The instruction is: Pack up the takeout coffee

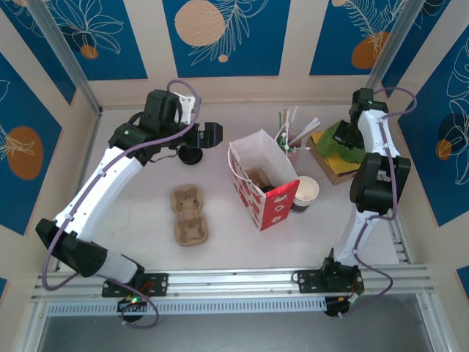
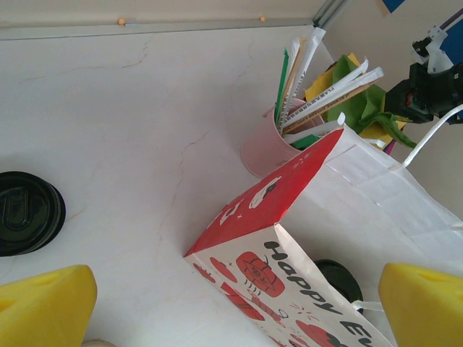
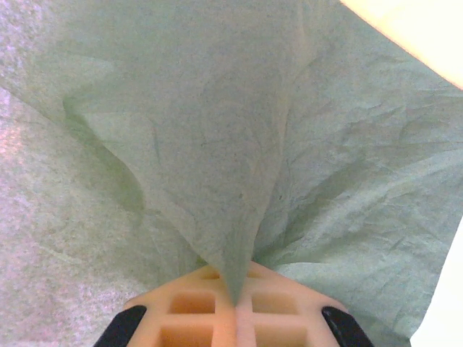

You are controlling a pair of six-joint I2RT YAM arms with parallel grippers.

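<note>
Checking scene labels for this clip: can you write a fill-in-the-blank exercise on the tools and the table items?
1. The right tool pinches a paper napkin coloured ____.
2. The left tool is ____, holding nothing.
3. The stirrers stand in a ____ cup.
4. From above, the cardboard cup carrier lies to the ____ of the paper gift bag.

Missing words: green; open; pink; left.

Cream walls [image 1: 294, 44] with blue leaf-patterned panels [image 1: 253, 51] surround a white table [image 1: 143, 216]
</note>
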